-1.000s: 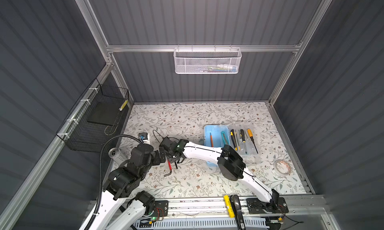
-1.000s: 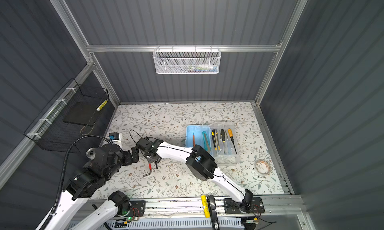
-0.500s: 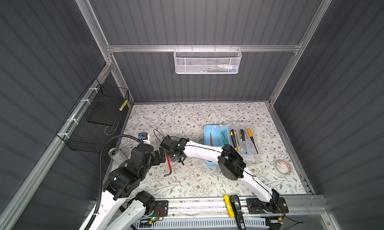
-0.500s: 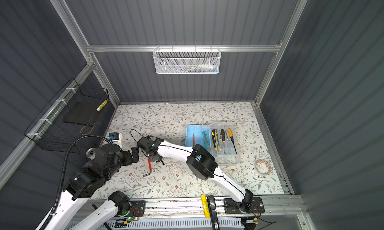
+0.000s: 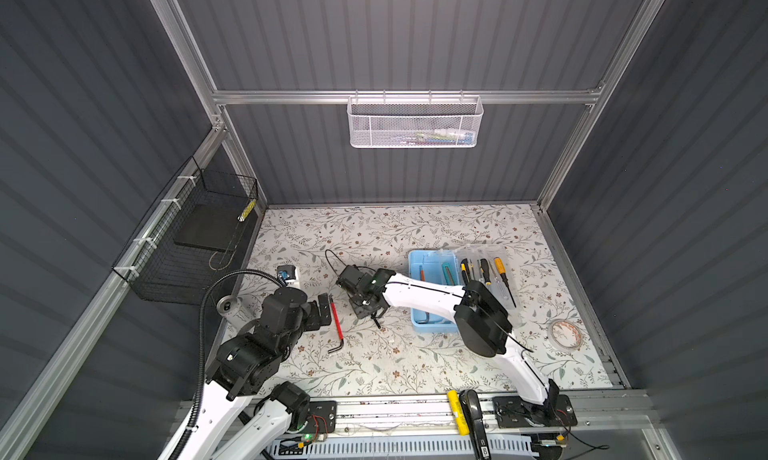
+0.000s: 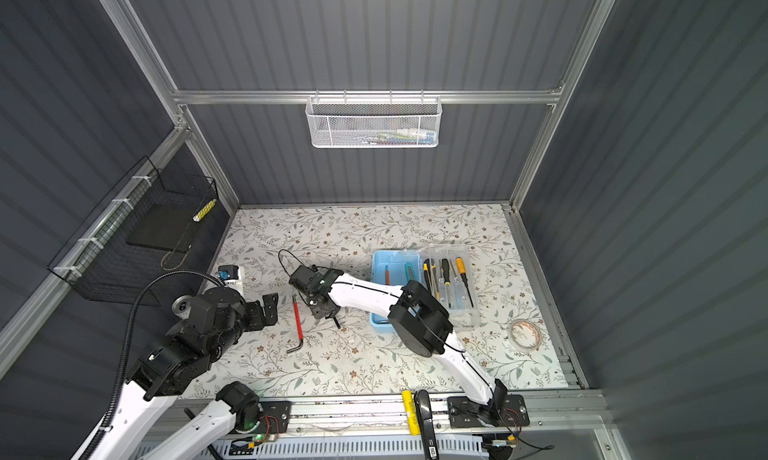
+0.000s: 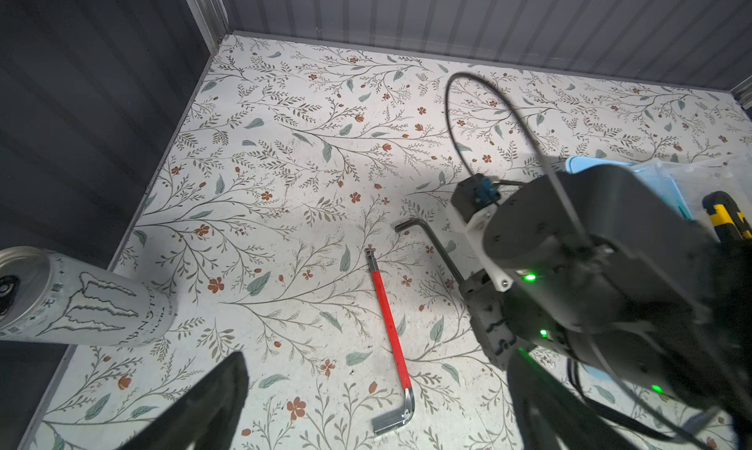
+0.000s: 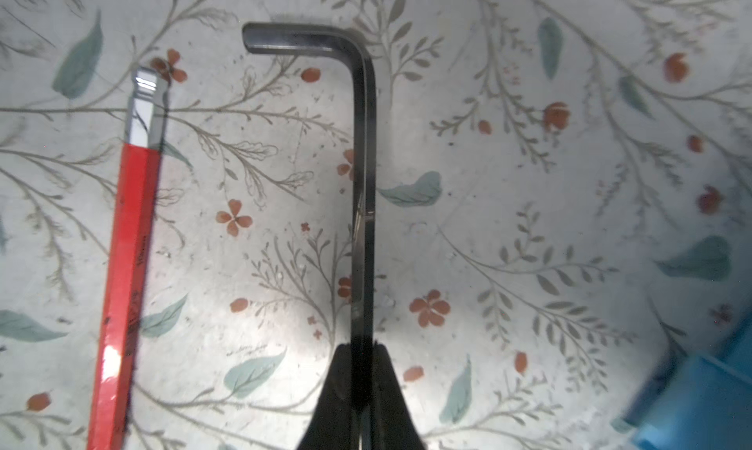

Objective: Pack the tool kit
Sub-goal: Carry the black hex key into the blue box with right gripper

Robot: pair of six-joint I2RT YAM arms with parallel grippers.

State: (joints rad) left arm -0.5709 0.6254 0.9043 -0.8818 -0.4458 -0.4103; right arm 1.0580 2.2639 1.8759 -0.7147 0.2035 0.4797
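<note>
The left pincer (image 5: 322, 314) hangs wide and empty, high over the table (image 5: 374, 237), a flat sheet printed with leaves and small red flowers. On the sheet lies the red hex key (image 5: 336, 325), a slim L-shaped bar, red-sleeved, with bare shiny steel at both ends. Roughly parallel to it and apart from it, the right pincer (image 8: 361, 358) is clamped narrow on the long shank of the black hex key (image 8: 364, 183), dull dark steel with a short bent leg. I cannot tell whether it touches the sheet. Past the white arm sits the box (image 5: 412, 270), open, rectangular, light-blue plastic, against a clear tray (image 5: 498, 256) of screwdrivers (image 5: 498, 265). A tape roll (image 5: 552, 328) lies well apart near the right edge, and a silver can (image 7: 81, 301) is at the left edge. Bare sheet stretches to the back wall. On the walls hang a black wire basket (image 5: 195, 237) and a white mesh basket (image 5: 413, 121).
</note>
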